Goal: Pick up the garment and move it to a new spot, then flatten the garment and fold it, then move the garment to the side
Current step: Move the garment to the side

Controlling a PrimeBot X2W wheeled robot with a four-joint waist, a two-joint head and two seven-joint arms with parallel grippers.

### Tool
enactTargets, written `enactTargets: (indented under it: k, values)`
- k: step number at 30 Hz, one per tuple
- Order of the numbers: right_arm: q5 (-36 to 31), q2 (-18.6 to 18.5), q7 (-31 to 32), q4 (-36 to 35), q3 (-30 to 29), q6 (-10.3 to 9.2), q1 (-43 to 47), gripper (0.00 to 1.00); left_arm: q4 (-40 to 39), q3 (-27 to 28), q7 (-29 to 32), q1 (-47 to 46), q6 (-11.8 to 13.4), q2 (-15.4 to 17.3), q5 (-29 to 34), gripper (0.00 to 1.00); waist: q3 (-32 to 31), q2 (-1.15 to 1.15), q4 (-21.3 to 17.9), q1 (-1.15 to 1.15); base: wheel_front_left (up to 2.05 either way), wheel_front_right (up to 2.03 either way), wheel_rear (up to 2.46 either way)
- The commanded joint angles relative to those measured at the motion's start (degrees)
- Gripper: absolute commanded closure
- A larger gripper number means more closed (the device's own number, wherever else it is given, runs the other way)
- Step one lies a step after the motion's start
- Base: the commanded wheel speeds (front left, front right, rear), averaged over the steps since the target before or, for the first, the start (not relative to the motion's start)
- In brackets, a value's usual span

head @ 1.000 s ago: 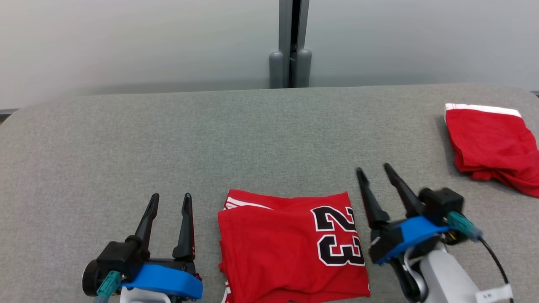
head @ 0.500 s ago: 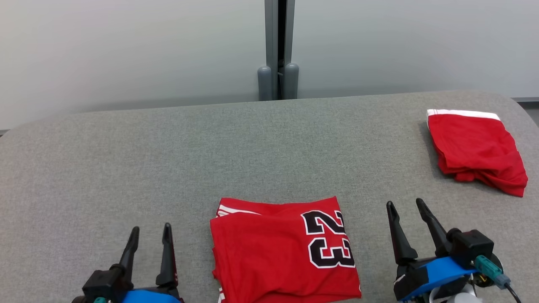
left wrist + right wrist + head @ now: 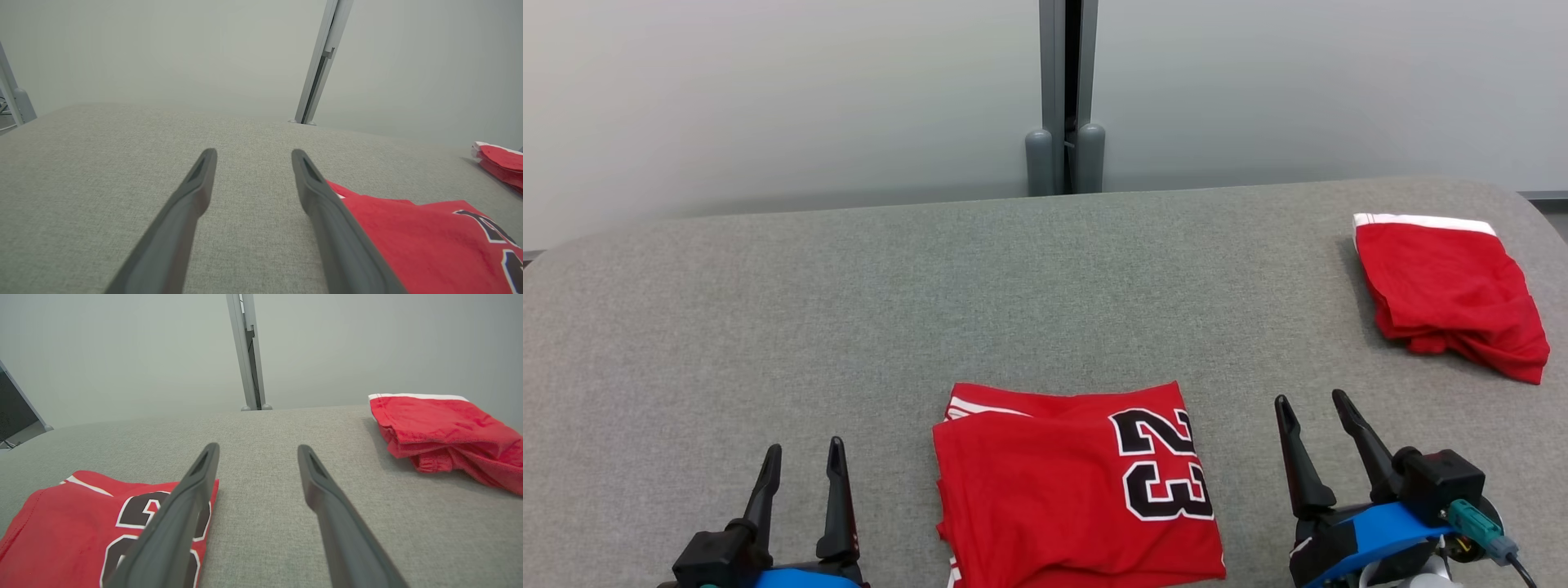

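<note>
left claw: the left gripper (image 3: 804, 447) is hanging with its two fingers parted and nothing between them, near the jersey's left edge and not touching it.
right claw: the right gripper (image 3: 1311, 398) is likewise gaping and gripping nothing, sitting near the jersey's right edge with a strip of bare table showing between them.
garment: the red jersey (image 3: 1078, 490) is lying folded into a compact rectangle between the two grippers, at the near edge of the grey table (image 3: 849, 310), its number 23 facing up.
farther out: a second red garment (image 3: 1445, 286) with a white band is lying in a looser fold at the far right, well apart.
done: judging by the neat fold, the picking up, flattening and folding are looking finished.
left: the jersey is sitting in the middle, so moving it to the side is looking like the remaining step. layer edges are showing along its left side, so a grip there is likely needing to catch every layer.
</note>
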Motion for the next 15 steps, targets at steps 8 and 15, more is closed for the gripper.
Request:
enactTargets:
  k: [8, 15]
  values:
    - [-0.88, -0.07, 0.97, 0.29, -0.26, 0.0, -0.08, 0.0, -0.22, 0.63, -0.26, -0.55, -0.5, -0.4, 0.99, 0.0, 0.67, 0.0, 0.47, 0.0, 0.0, 0.0, 0.0]
    - [-4.39, -0.06, 4.74, 1.53, -1.23, 0.0, -3.53, 0.0, -0.57, 0.42, -0.26, -1.89, -1.11, -0.54, 1.6, 0.0, 1.71, 0.0, 2.27, 0.0, 0.0, 0.0, 0.0]
